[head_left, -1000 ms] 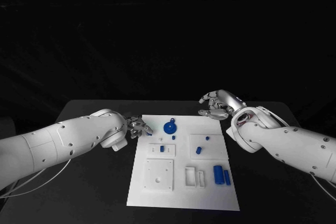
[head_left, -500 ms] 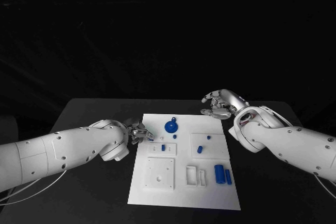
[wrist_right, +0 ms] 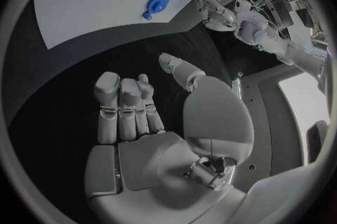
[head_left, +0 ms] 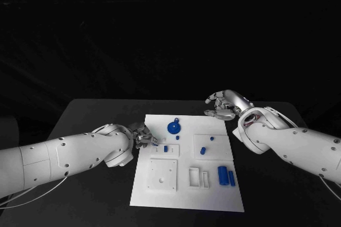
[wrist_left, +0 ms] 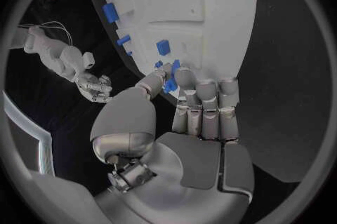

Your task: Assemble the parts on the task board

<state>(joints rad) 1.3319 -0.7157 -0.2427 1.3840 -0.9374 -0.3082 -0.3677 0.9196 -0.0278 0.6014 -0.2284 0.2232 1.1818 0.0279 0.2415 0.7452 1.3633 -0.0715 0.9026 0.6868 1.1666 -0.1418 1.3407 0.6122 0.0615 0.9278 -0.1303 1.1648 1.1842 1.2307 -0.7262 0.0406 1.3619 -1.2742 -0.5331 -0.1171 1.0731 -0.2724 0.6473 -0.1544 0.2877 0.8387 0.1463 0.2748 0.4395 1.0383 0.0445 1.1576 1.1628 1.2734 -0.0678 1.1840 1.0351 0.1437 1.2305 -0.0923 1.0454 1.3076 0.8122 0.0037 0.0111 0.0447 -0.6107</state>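
The left hand point(head_left: 142, 135) pinches a small blue part point(wrist_left: 170, 85) at the board's point(head_left: 186, 197) edge; the right hand point(head_left: 226, 105) hangs curled, holding nothing

The left hand point(head_left: 142, 135) has its fingers curled together, pinching a small blue part point(wrist_left: 170, 85) at its fingertips. The right hand point(head_left: 224, 105) hovers with fingers curled inward, empty.

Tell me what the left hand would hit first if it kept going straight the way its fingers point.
Probably the task board: the left hand, pinching a small blue part, points onto its left side. Depth is unclear.
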